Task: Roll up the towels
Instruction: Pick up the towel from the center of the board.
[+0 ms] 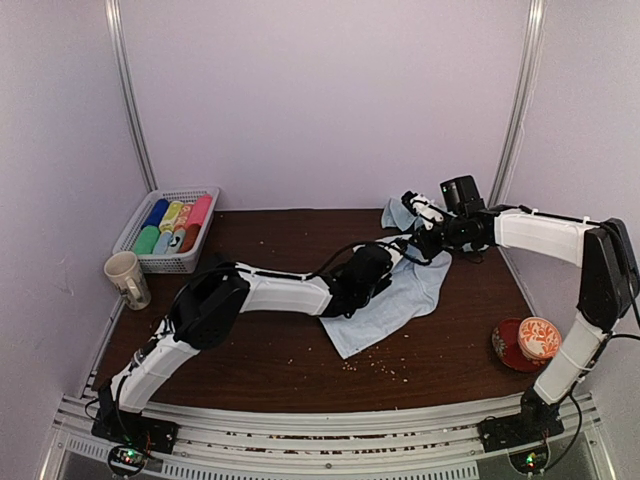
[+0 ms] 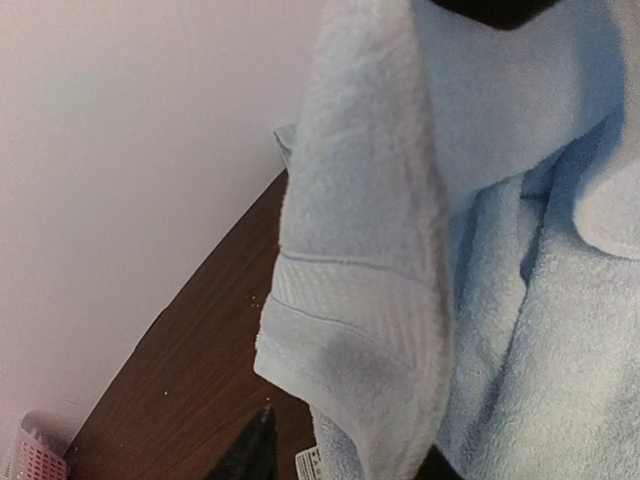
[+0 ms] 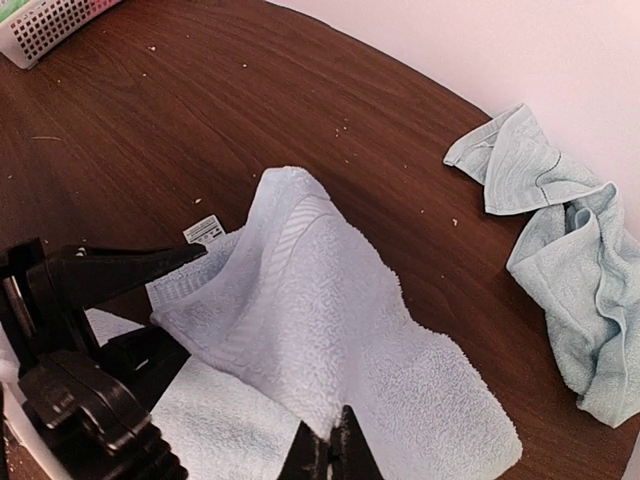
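One pale blue towel lies at the table's middle, its far edge lifted into a fold. It fills the left wrist view and shows in the right wrist view. My left gripper is closing on the towel's left edge near the white label; its dark fingers flank the hanging cloth. My right gripper is shut, pinching the raised fold, and shows in the top view. The second towel lies crumpled at the back, also in the right wrist view.
A white basket of coloured rolls stands at the back left, with a mug in front of it. A red dish holding a cup sits at the right near my right arm. Crumbs dot the brown table.
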Controlling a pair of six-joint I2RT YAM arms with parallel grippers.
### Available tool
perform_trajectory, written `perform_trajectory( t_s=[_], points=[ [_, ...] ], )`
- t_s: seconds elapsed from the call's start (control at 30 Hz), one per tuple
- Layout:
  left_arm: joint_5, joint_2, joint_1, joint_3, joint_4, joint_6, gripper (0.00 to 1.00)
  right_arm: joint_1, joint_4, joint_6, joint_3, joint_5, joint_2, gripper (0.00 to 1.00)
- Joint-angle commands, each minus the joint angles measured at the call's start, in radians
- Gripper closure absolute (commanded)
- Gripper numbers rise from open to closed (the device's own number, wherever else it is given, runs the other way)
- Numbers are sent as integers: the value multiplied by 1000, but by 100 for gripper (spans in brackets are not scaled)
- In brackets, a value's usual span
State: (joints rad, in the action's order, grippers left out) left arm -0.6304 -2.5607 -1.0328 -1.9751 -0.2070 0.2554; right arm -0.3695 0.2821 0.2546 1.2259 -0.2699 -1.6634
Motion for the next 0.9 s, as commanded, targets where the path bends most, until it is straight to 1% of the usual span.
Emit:
perform_trajectory(
  t_s=[0.0, 0.07, 0.1, 0.13, 0.27, 0.33, 0.37, 0.5, 0.57, 0.67, 0.73, 0.87],
  points=[
    [-9, -28, 13, -27, 4, 1, 72, 3, 10, -6, 27, -25, 36, 100],
    [-4, -29, 13, -27, 4, 3, 86, 3, 11, -6, 27, -25, 33, 100],
    [0, -27, 13, -27, 4, 5, 95, 3, 11, -5, 27, -27, 33, 100],
    [-1, -29, 13, -29, 4, 5, 100, 3, 12, -4, 27, -30, 32, 100],
    [-19, 4, 13, -6, 13, 12, 100, 3, 20, 7, 26, -33, 26, 100],
    [-9, 63, 14, 49, 17, 9, 100, 3, 24, 14, 26, -34, 23, 100],
    [19, 110, 17, 82, 33, -4, 100, 3, 28, 17, 27, -36, 20, 100],
    [182, 340, 40, 217, 175, -97, 100, 3, 64, 43, 43, -68, 1, 100],
    [246, 435, 53, 272, 262, -143, 100, 3, 82, 53, 51, -88, -10, 97],
    [305, 546, 64, 345, 373, -183, 100, -3, 92, 54, 67, -114, -32, 92],
    [326, 607, 68, 392, 443, -209, 100, -20, 106, 56, 93, -112, -59, 91],
    [383, 723, 84, 503, 516, -267, 100, -86, 163, 68, 184, -85, -129, 90]
  ],
)
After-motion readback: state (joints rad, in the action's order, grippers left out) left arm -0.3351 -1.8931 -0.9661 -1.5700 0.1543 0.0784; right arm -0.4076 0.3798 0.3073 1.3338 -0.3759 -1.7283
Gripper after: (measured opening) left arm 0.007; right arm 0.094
